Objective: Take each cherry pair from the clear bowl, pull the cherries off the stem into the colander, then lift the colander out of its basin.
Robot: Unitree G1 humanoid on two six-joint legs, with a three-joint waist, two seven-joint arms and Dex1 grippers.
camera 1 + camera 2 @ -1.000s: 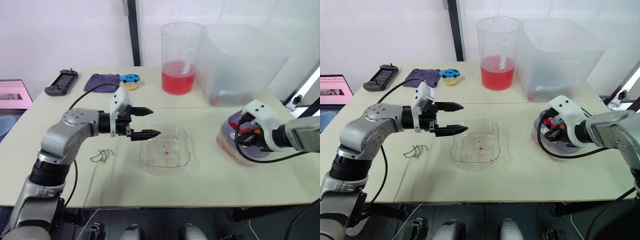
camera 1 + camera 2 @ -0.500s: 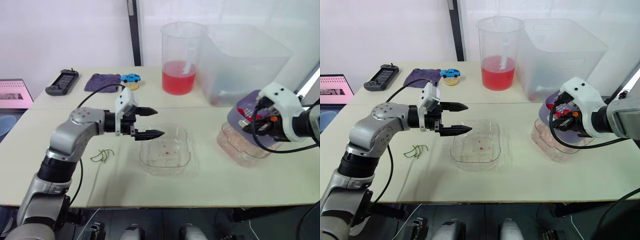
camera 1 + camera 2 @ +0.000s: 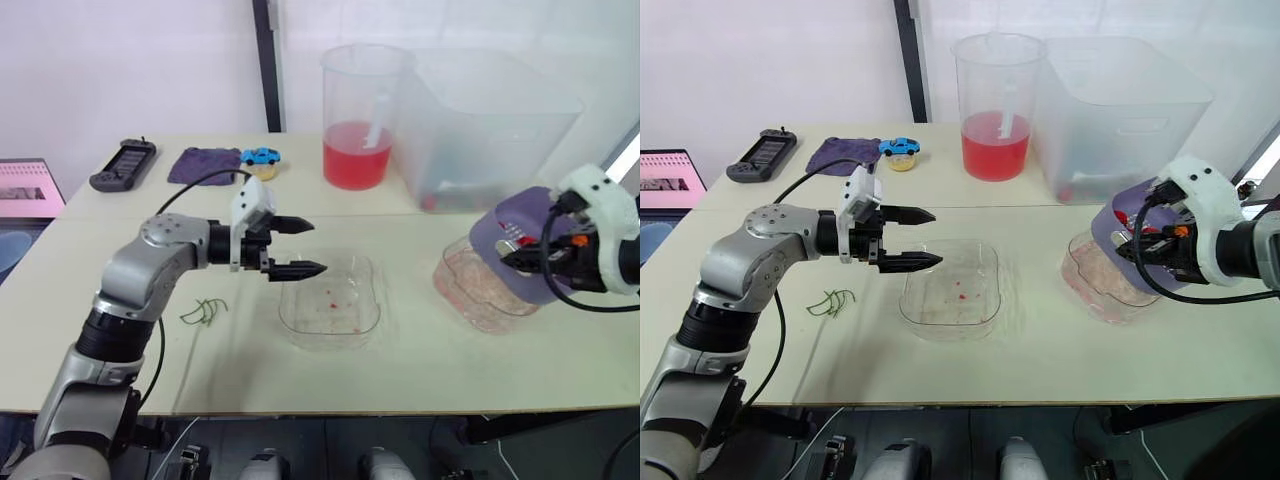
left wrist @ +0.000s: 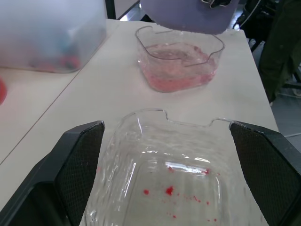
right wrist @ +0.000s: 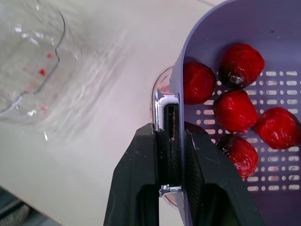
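Table layout around the bowl (image 3: 330, 305)
Stems (image 3: 203, 312) at nine o'clock, basin (image 3: 475, 300) at three with colander (image 3: 520, 225) above it, jug (image 3: 357, 120) at twelve, tub (image 3: 480, 115) at one.

The left gripper's (image 4: 165, 129) two black fingers (image 4: 70, 169) are spread wide in the foreground, with a red-flecked clear bowl (image 4: 123, 157) lying between them at the frame's centre. Farther back on the table (image 4: 94, 89), a basin (image 4: 181, 80) of pink liquid is seen, with a purple colander (image 4: 188, 16) held above it.
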